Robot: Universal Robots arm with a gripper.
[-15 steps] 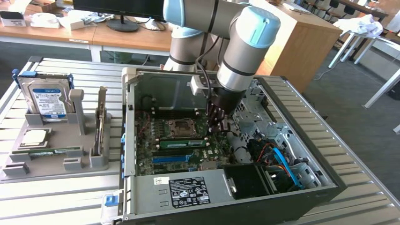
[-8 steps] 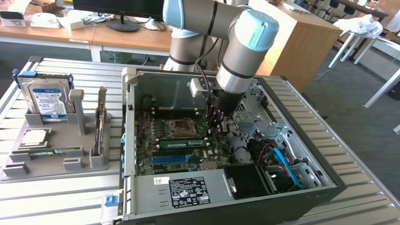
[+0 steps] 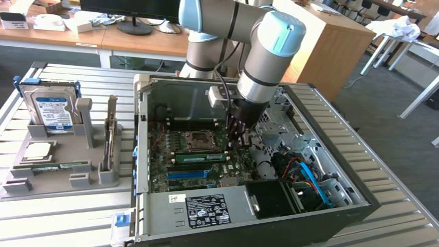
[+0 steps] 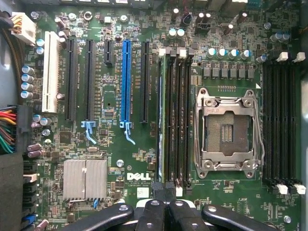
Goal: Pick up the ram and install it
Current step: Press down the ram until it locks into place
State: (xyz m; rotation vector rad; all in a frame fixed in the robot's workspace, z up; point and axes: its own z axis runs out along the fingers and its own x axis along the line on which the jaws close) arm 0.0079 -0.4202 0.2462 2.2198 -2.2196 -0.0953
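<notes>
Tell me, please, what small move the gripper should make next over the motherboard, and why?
Probably a gentle push straight down. The gripper is shut over one end of the memory slots beside the empty processor socket, where a ram appears to stand in the outermost slot. Whether it is fully seated I cannot tell.

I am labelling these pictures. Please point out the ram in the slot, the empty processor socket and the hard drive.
ram (image 3: 200, 157): exterior view, middle of the green stick.
socket (image 4: 227, 129): wrist view, centre of the socket.
hard drive (image 3: 55, 110): exterior view, blue label.
</notes>
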